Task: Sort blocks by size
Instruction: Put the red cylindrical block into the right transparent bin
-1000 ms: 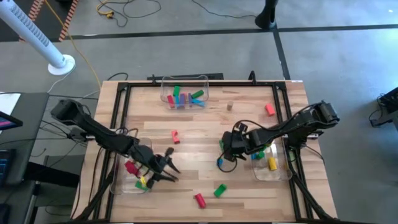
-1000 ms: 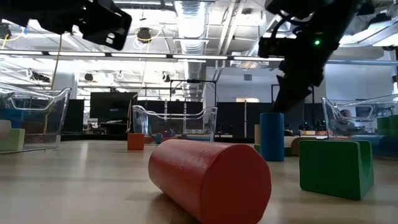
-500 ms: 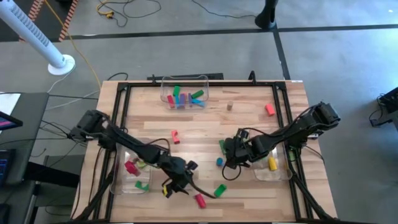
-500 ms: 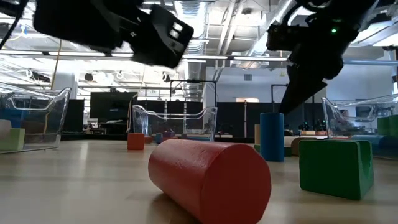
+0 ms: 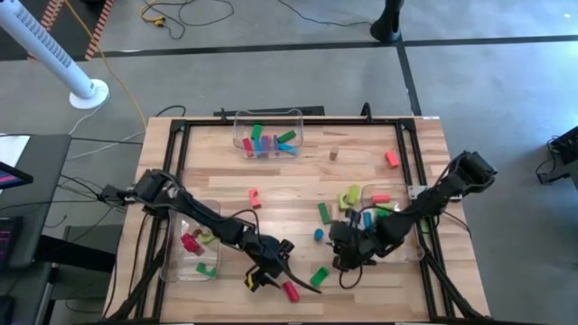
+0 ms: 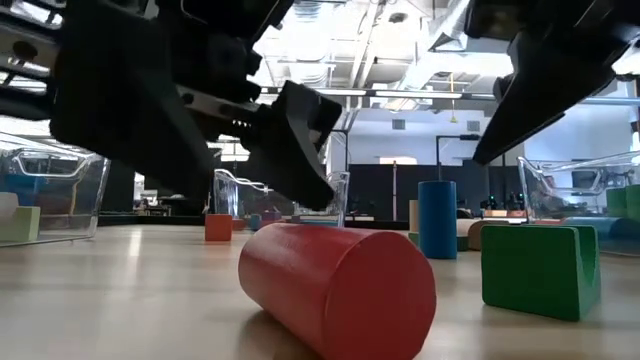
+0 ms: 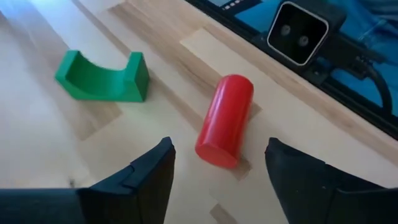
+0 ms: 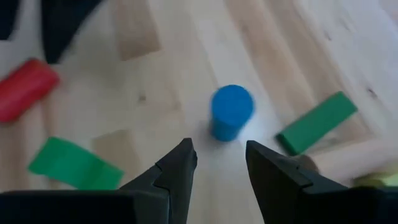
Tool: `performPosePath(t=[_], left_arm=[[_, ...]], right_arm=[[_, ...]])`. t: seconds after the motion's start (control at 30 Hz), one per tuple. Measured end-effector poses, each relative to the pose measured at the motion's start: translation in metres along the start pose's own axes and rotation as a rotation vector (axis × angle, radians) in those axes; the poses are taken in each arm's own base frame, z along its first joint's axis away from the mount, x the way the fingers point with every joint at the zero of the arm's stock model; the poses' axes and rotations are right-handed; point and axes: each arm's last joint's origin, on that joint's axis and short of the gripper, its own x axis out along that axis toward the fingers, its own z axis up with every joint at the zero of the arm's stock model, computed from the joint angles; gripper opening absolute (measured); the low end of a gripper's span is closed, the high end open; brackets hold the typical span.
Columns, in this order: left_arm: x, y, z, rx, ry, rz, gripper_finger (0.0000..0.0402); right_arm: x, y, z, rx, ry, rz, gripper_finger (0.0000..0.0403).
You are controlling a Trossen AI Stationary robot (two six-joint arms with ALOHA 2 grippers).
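Note:
A red cylinder block (image 7: 225,121) lies on its side near the table's near edge, also in the low view (image 6: 335,290). My left gripper (image 7: 219,152) (image 5: 280,273) stands open just short of it, slanting down, nothing between its fingers. A green arch block (image 7: 102,78) (image 5: 318,275) lies beside the cylinder. A blue cylinder block (image 8: 231,112) (image 5: 318,235) stands upright with a green bar block (image 8: 317,121) past it. My right gripper (image 8: 217,149) (image 5: 341,248) hovers open on the blue cylinder's right side and holds nothing.
Three clear bins hold blocks: one at the far edge (image 5: 268,117), one at the left (image 5: 172,262), one at the right (image 5: 411,248). Loose blocks lie mid-table: a pink one (image 5: 254,197), a tan one (image 5: 333,153), a red one (image 5: 391,159). Black rails (image 5: 172,153) frame the tabletop.
My left gripper has left the left bin, gone toward the table's near right and sunk to the red cylinder. My right gripper has swung from beside the right bin toward the near edge, past the blue cylinder. No block has moved.

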Motion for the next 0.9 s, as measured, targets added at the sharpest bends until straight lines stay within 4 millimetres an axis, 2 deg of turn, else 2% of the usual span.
performPosePath(t=[0.2,0.57,0.8,0.9], left_arm=[[0.010,0.000,-0.008,0.046,-0.005,-0.018,0.0241],[0.010,0.006,-0.007,0.086,-0.050,-0.009,0.0241],[0.031,0.009,-0.021,0.027,-0.032,-0.044,0.0242],[0.034,0.010,-0.015,0.031,-0.061,-0.070,0.0240]], right_arm=[[-0.003,0.006,-0.002,-0.005,-0.014,0.029,0.0175],[0.000,0.002,0.002,0.007,-0.041,-0.004,0.0175],[-0.001,0.004,0.003,0.013,-0.055,0.009,0.0175],[-0.002,0.006,0.002,0.008,-0.058,0.019,0.0175]])
